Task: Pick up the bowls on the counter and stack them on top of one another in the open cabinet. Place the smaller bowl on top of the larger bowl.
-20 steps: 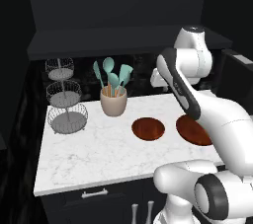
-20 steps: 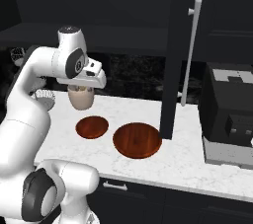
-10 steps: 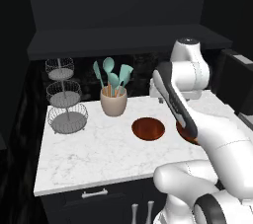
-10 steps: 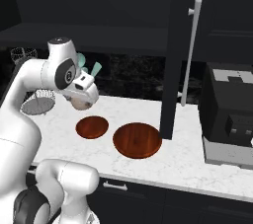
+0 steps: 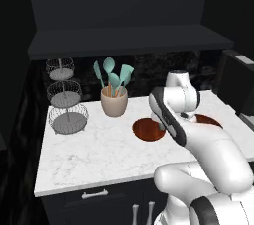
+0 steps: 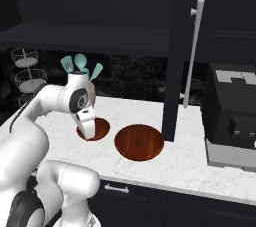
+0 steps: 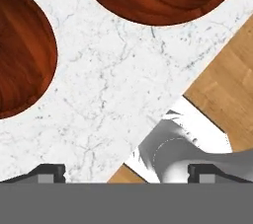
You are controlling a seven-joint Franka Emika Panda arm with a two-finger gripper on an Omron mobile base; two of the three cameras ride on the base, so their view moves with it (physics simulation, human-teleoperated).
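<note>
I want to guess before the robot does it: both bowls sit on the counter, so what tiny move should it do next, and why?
Probably slide the open fingers over the rim of the smaller bowl and lower them. They hold nothing and hang above the counter beside the smaller bowl, and the wider bowl has to go underneath.

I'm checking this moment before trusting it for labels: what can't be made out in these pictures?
- Larger bowl, left base view: mostly behind the arm.
- Smaller bowl, right base view: near side covered by the hand.
- Both bowls, hand view: cut off by the top and left edges.
- Cabinet inside: too dark to see past the shelf edge.
- Cup of utensils, right base view: its base hidden by the arm.
</note>
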